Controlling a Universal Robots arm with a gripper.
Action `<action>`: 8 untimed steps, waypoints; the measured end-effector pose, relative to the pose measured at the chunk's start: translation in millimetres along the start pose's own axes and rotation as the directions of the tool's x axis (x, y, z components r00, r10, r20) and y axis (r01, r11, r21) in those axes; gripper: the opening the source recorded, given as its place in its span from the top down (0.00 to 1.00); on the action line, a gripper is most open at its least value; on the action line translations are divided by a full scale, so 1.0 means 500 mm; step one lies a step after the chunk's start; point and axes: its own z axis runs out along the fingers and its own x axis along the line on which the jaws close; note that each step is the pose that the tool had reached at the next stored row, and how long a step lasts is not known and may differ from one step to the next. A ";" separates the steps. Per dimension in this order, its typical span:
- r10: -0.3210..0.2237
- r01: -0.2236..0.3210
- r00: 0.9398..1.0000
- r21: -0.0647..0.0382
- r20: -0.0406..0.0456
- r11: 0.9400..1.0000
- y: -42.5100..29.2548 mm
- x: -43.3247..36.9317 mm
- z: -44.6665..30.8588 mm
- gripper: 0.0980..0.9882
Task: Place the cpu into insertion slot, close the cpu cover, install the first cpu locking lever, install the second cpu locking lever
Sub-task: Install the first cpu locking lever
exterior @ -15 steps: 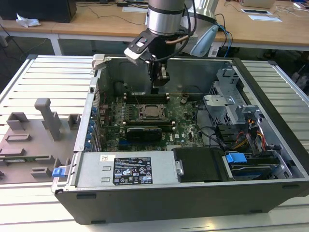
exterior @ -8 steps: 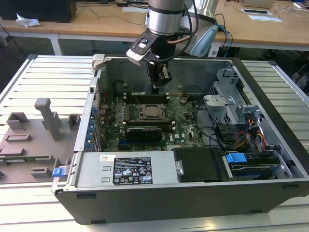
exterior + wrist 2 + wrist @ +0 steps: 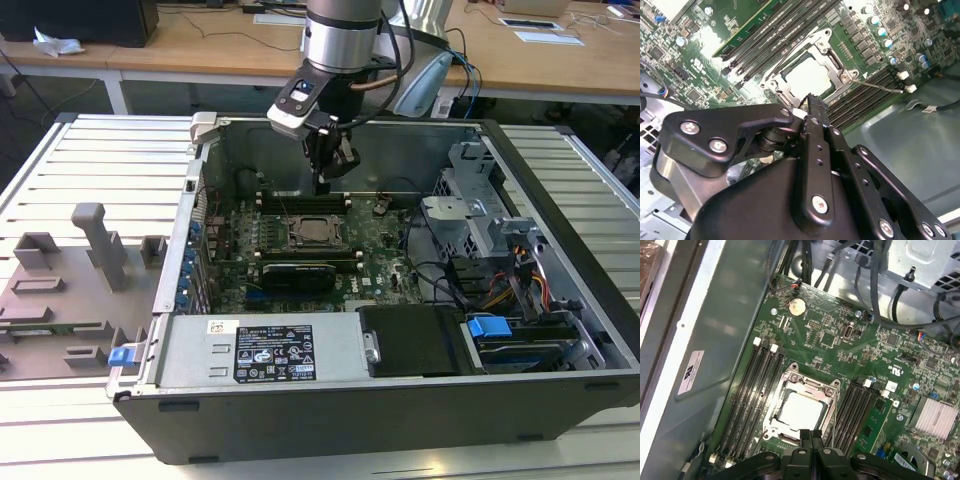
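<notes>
Fingers [image 3: 803,439] pressed together, empty, over cpu [image 3: 800,412] | cpu cover [image 3: 811,378] looks down | locking lever [image 3: 882,87] looks unlatched | lever step, I'd say: you need a tip squarely on that thin rod

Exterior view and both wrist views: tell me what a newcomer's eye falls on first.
The black tool, shut tight, hangs right over the green motherboard inside the open computer case. Beneath its tip, the silvery cpu lies flat, framed by the cpu cover, bright in both wrist views.

Silvery cpu [image 3: 800,411] lies flat, cpu cover [image 3: 811,383] lowered.
</notes>
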 end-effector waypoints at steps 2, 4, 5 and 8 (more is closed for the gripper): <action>-0.016 0.016 1.000 -0.001 0.001 1.000 0.000 0.000 0.000 0.99; -0.045 0.045 0.999 -0.002 0.002 0.999 0.000 0.000 0.000 0.99; -0.053 0.053 0.999 -0.002 0.003 0.999 0.000 0.000 0.000 0.99; -0.088 0.088 0.996 -0.003 0.005 0.996 0.000 0.000 0.000 0.99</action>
